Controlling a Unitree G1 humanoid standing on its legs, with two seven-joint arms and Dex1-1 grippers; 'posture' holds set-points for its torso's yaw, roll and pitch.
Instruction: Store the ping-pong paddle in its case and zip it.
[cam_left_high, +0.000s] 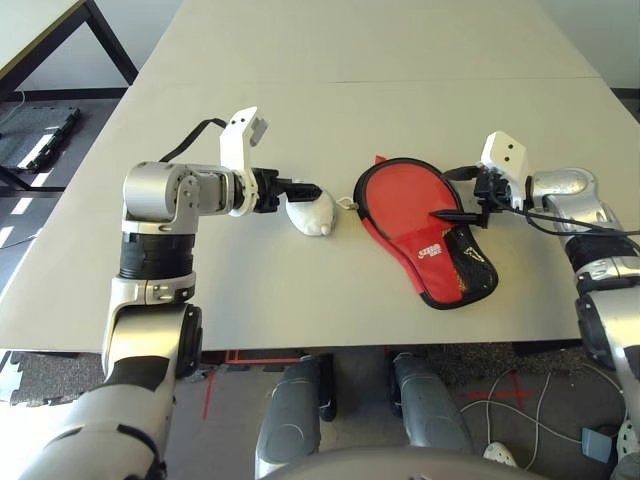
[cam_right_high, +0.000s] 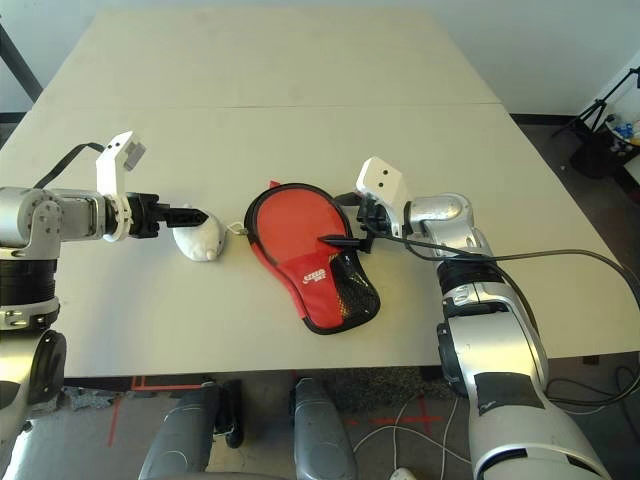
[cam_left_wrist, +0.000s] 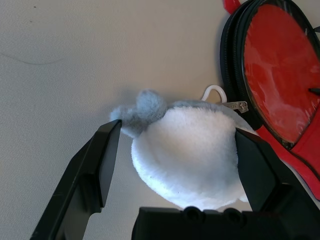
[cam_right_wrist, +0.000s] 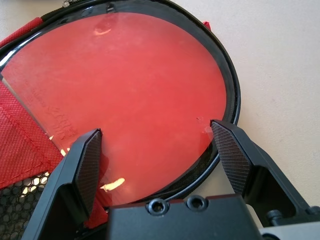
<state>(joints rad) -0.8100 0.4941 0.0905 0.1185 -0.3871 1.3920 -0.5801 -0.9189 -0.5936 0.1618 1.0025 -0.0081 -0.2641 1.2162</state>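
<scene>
A: Where's the ping-pong paddle (cam_right_wrist: 130, 85)?
B: Right of centre in the left eye view, its round red face showing through the clear window of the case (cam_left_high: 428, 240), ringed by the black zipper rim. The case's red flap and black mesh pocket with the small white logo run toward the lower right, covering where the handle would be, so I can't make out the handle.

A: And the right hand (cam_left_high: 462, 212)?
B: It comes in from the right edge of the frame, over the case's right side. In the right wrist view its two black fingers (cam_right_wrist: 84, 165) are spread wide, standing over the near rim of the case with the red face between them. I can't tell whether they touch it.

A: The left hand (cam_left_high: 305, 188)?
B: Left of centre, pointing toward the picture's right. Its fingers are spread too, astride a small white fluffy toy (cam_left_wrist: 187, 150) with a grey tuft, which sits just left of the case. One finger looks close against the toy's side; the other stands clear.

A: What carries it all?
B: A pale beige surface (cam_left_high: 330, 120).
</scene>
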